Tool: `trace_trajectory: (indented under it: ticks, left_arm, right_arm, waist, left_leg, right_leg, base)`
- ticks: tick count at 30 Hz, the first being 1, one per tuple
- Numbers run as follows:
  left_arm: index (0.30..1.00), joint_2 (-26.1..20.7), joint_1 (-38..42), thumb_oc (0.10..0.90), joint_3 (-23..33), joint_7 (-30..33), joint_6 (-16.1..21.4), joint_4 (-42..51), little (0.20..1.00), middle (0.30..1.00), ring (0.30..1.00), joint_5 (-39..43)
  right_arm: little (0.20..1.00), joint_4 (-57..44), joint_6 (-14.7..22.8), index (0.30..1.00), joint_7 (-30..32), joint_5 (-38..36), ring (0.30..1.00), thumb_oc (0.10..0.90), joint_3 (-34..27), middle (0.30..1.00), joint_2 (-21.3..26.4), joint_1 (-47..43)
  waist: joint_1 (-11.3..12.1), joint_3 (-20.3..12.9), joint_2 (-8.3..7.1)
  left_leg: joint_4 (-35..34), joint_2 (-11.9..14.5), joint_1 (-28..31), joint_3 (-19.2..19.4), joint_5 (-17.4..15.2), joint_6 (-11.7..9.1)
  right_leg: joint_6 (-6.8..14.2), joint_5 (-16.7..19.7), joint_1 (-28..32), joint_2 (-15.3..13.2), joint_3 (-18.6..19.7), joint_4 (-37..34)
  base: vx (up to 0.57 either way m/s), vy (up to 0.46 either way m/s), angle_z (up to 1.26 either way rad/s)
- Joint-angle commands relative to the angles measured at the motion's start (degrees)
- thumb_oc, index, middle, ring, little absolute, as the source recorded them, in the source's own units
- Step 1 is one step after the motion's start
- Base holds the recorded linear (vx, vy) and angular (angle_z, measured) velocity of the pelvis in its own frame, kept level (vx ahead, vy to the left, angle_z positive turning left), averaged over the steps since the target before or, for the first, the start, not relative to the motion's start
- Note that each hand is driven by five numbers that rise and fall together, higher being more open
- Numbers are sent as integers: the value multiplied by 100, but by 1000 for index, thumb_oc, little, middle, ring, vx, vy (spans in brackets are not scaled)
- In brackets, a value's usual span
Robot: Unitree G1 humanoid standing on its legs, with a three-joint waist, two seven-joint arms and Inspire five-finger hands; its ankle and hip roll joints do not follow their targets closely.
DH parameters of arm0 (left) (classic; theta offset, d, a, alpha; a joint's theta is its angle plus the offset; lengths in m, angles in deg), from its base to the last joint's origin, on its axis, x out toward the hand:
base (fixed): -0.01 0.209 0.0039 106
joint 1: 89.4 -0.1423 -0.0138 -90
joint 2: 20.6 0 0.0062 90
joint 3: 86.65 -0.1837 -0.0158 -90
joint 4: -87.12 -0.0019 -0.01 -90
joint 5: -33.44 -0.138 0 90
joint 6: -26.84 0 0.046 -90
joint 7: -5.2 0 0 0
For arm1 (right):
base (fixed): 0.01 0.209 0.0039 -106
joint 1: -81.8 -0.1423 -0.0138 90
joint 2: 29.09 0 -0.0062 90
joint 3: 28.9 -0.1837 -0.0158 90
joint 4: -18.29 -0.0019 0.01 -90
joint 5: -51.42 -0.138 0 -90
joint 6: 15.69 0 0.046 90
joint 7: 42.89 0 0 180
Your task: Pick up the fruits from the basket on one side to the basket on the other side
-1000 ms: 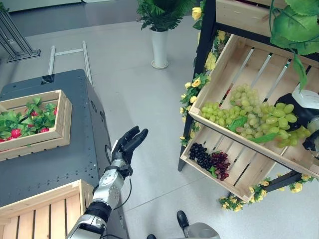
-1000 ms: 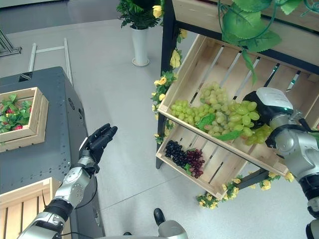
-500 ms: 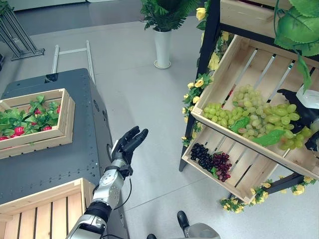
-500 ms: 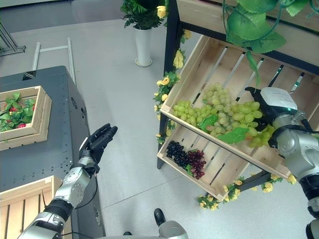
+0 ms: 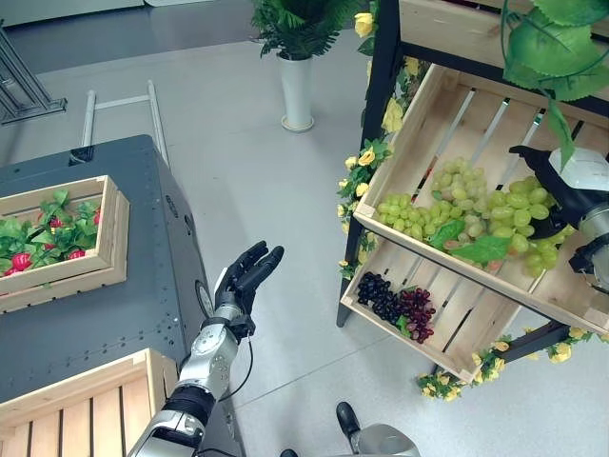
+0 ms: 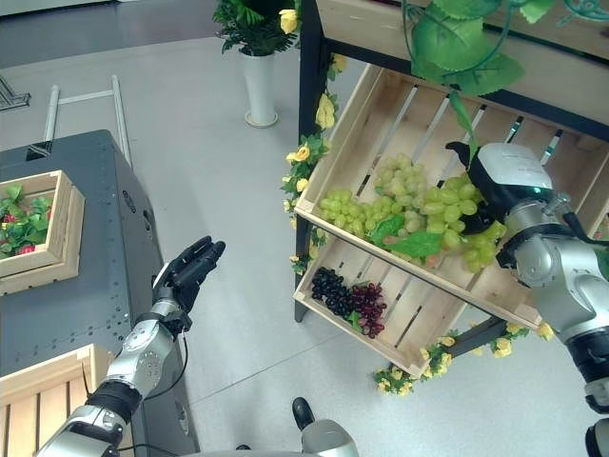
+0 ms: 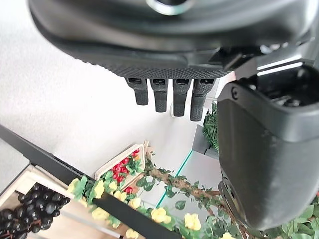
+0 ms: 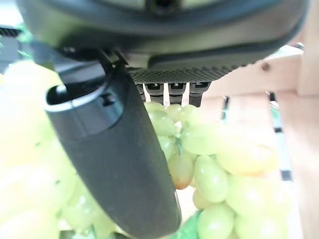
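Right hand [image 6: 483, 187] positioned on the green grapes [image 6: 419, 211] in the upper crate [image 6: 366, 124] of the shelf, fingers spread open at the bunch. Dark grapes [image 6: 344, 297] located in the lower crate [image 6: 419, 324]. Left hand [image 6: 187, 269] raised beside the desk [image 6: 100, 286], fingers relaxed, holding nothing.

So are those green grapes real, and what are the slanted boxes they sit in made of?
The green grapes look like plastic: every one is evenly glossy, with stiff bright leaves among them, though the pictures can't prove it. The right hand rests on them. The slanted crates seem to be plain unpainted wood: pale, matte slats with gaps between. The dark grapes below look just as shiny.
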Motion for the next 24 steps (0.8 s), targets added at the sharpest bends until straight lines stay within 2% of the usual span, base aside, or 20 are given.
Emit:
trace_trajectory:
  ticks: [1,14,24]
  left_arm:
    - [900,-58,330,800,-44,-262,501,154,900,900,900,-37]
    - [900,45,329,800,-191,-306,444,110,900,900,900,-141]
    - [900,-43,383,800,-152,-212,350,111,900,900,900,-116]
  right_arm:
    - [900,63,54,900,854,170,900,800,-861,900,610,-716]
    - [900,559,-48,900,317,-188,900,800,203,900,909,-1974]
    - [900,528,53,900,-175,-411,900,800,284,900,690,-1815]
  waist:
    - [271,-721,-124]
    - [449,-852,-254]
    - [454,-855,-267]
  left_leg:
    - [56,-159,-4,-336,-588,124]
    - [56,-154,-65,-397,-541,95]
    - [56,-158,-74,-427,-532,97]
  right_leg:
    - [14,-307,272,310,-56,15]
    - [7,-295,247,298,-151,15]
    - [-4,-295,250,290,-201,15]
  base:
    - [0,0,0]
    - [0,0,0]
    - [0,0,0]
